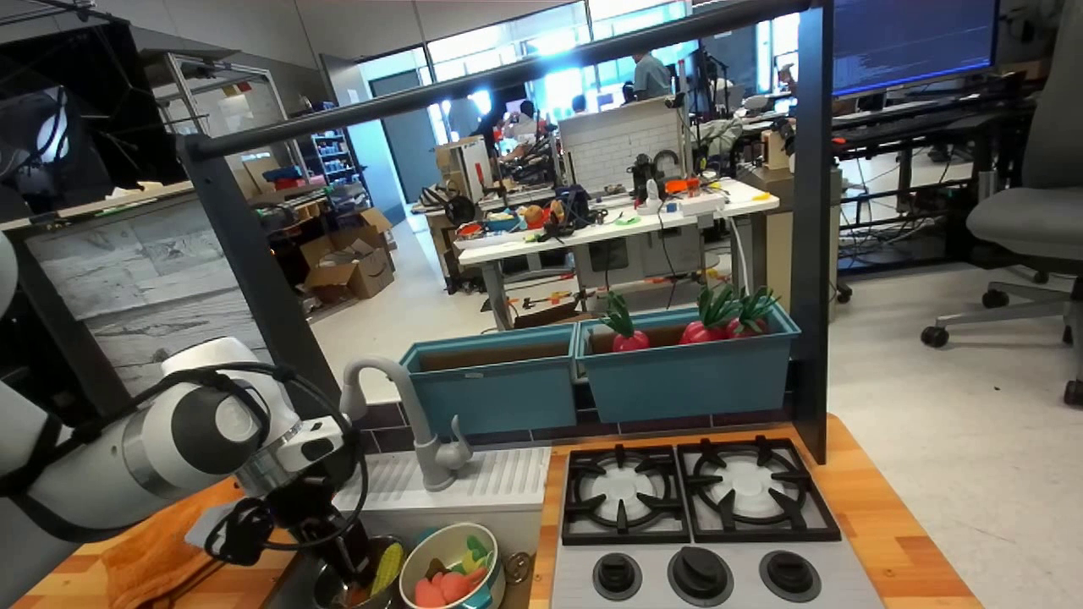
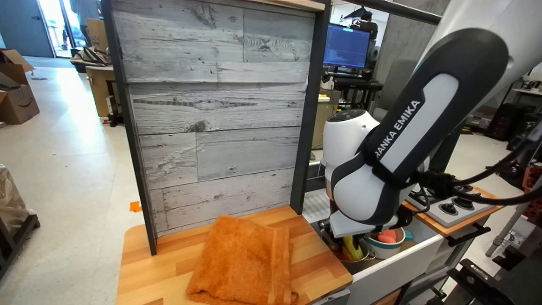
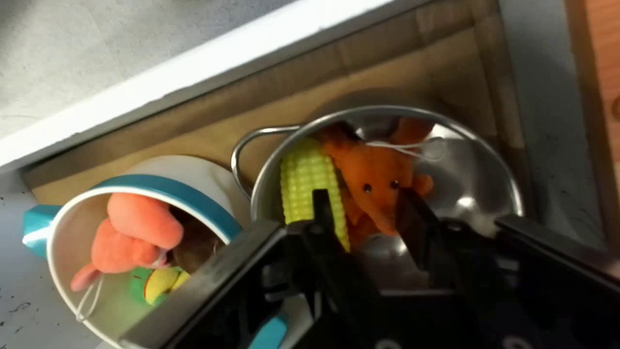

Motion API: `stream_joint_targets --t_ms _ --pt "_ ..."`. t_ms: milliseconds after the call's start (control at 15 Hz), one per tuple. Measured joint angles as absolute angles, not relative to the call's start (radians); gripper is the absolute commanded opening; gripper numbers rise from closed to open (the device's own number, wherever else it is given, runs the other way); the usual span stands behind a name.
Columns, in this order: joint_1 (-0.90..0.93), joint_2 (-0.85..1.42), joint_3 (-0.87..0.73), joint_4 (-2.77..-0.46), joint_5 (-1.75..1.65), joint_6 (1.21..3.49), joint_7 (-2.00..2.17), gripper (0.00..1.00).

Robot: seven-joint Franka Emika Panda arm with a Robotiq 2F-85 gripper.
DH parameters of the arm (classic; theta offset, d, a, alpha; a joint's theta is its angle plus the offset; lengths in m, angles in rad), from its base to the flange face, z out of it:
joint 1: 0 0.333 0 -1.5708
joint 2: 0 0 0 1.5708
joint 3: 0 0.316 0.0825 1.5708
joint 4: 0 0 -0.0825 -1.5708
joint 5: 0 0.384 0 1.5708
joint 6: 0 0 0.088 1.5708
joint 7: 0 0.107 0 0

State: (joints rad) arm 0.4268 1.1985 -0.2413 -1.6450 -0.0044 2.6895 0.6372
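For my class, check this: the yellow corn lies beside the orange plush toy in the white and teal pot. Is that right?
Wrong container: the yellow corn lies beside the orange plush toy in the shiny metal pot, as the wrist view shows.

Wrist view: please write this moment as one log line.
gripper: open over orange toy, contact unclear | metal pot: holds toy, corn | white pot: beside it
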Motion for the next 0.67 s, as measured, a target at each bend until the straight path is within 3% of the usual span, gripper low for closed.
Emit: stream_joint_targets --t_ms 67,133,200,267,333,400,667 --pt "0.427 1.217 -0.244 -1.619 -0.005 2.689 0.637 0.04" --pt "0.427 1.231 -0.246 -1.597 -0.005 2.689 0.637 0.13" --pt "0.427 1.244 -0.247 -1.579 -0.005 2.689 0.637 0.32" --pt "0.427 1.255 -0.247 -1.563 -0.005 2.689 0.637 0.39" --pt "0.427 1.264 -0.249 -1.552 -0.005 2.689 0.637 0.2" --pt "0.427 1.269 -0.252 -1.546 -0.006 2.689 0.637 0.08" --pt "0.427 1.277 -0.256 -1.538 -0.007 2.689 0.636 0.0"
